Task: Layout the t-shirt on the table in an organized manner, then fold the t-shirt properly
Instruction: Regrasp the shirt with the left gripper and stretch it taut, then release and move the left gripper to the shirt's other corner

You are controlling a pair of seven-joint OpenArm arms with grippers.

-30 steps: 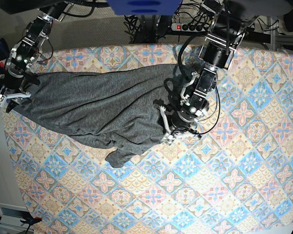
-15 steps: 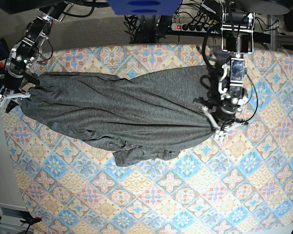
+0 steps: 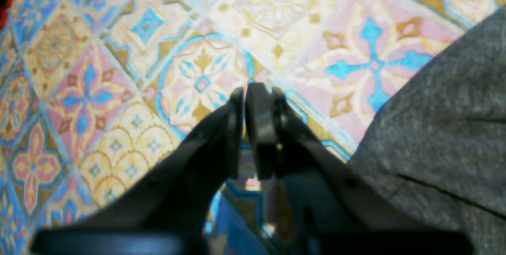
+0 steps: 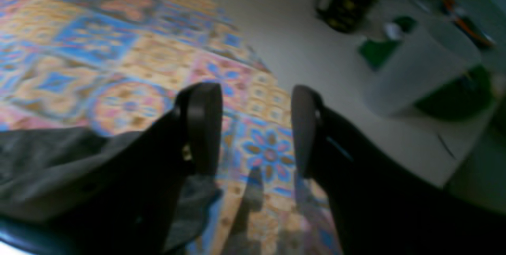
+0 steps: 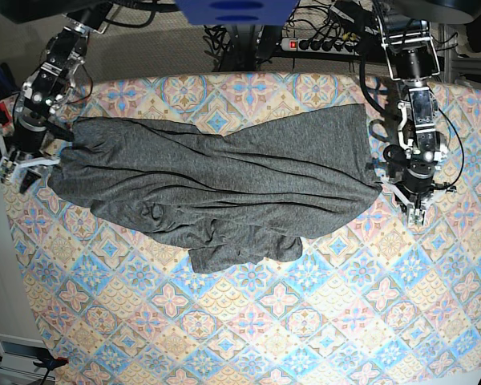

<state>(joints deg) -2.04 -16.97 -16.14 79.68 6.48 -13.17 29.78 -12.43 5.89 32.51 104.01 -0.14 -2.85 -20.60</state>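
The t-shirt (image 5: 216,180) now spreads wider; left gripper (image 3: 253,101) nearly closed, empty; right gripper (image 4: 255,128) spread.

Wrist cams blurry, base sharp

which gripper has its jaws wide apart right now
The right gripper, at the shirt's end by the table's edge: a clear gap shows patterned cloth between its fingers. The left gripper's fingers stand almost together, just off the shirt.

T-shirt (image 5: 216,180): matt heathered knit. Table (image 5: 321,321): printed cloth, matt.
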